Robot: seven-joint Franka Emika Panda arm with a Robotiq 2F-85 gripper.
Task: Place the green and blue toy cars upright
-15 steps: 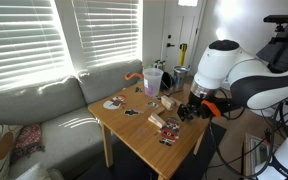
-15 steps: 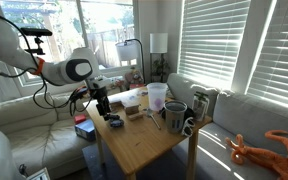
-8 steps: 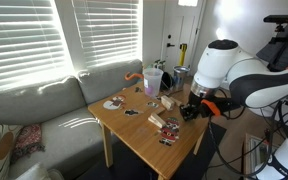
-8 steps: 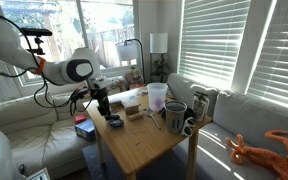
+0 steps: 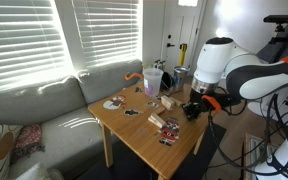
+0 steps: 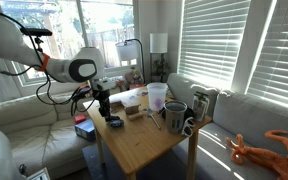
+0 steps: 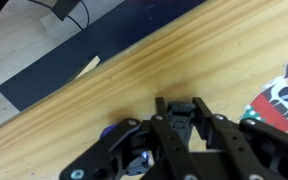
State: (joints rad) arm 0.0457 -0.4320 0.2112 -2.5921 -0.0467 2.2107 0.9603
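In the wrist view my gripper (image 7: pixel 179 103) points down at the wooden table (image 7: pixel 104 85), its two black fingers shut on a small dark green toy car (image 7: pixel 180 114). The bright blue toy car (image 7: pixel 113 132) lies just left of the fingers, mostly hidden under the gripper's linkage. In both exterior views the gripper (image 5: pixel 193 109) (image 6: pixel 105 113) hangs low over the table near its edge. The cars are too small there to make out.
Cups (image 6: pixel 157 97) (image 6: pixel 176 115) stand on the table's far part. Striped blocks (image 5: pixel 157 122) and flat pieces (image 5: pixel 167 135) lie mid-table. A printed card (image 7: pixel 280 100) lies right of the gripper. The table edge (image 7: pixel 79 78) runs close by, with dark floor beyond. A sofa (image 5: pixel 44 110) adjoins.
The jaws have closed from wide open to shut around the dark green car. The arm has stayed nearly in place over the table edge.
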